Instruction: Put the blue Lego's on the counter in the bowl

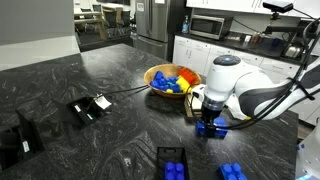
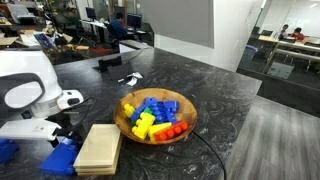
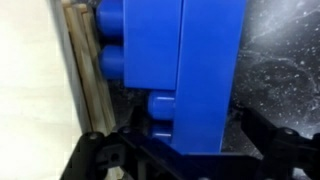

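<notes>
Lego's (image 1: pixel 232 172) outside bowl (image 1: pixel 149 78): four blue.

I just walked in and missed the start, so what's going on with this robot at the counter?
A robot arm is moving blue bricks from the black counter into the wooden bowl. Its end effector is open around two blue bricks, low over the counter beside a flat wooden block. The bowl holds a pile of blue and yellow bricks. Two more blue bricks lie on the counter, not yet picked up.
</notes>
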Robot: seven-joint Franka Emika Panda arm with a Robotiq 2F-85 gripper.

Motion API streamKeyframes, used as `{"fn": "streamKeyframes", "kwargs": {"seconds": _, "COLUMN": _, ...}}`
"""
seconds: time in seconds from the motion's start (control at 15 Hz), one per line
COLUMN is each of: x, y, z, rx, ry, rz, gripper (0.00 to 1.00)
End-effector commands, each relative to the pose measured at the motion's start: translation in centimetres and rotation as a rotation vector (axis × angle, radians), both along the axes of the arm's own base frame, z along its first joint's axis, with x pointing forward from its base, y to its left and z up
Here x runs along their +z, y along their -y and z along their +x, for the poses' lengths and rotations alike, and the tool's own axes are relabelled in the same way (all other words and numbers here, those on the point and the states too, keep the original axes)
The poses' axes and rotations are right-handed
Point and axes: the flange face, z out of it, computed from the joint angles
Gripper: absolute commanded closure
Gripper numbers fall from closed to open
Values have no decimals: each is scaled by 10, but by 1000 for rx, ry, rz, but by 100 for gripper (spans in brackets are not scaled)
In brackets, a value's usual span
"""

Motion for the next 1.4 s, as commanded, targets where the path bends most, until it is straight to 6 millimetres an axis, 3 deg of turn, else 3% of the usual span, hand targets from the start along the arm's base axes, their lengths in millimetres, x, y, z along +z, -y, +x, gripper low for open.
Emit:
{"fn": "streamKeyframes", "kwargs": {"seconds": 0.0, "x": -1, "y": 0, "z": -7, "rx": 9, "ry": 9, "rz": 32, "gripper": 9}}
{"fn": "streamKeyframes", "kwargs": {"seconds": 0.07, "x": 0, "y": 0, "z": -7, "rx": 3, "ry": 12, "rz": 39, "gripper": 26}}
{"fn": "streamKeyframes", "kwargs": {"seconds": 0.4, "x": 14, "y": 1, "z": -9, "rx": -26, "ry": 28, "rz": 62, "gripper": 62}}
{"fn": "streamKeyframes", "kwargs": {"seconds": 0.67, "x": 39, "y": -4, "z": -15, "rx": -38, "ry": 43, "rz": 56, "gripper": 62}}
{"fn": "streamKeyframes", "kwargs": {"seconds": 1.0, "x": 91, "y": -5, "z": -13, "rx": -106, "ry": 76, "rz": 3, "gripper": 62}}
{"fn": "streamKeyframes", "kwargs": {"seconds": 1.33, "x": 149, "y": 21, "z": 30, "rx": -139, "ry": 195, "rz": -85, "gripper": 62}}
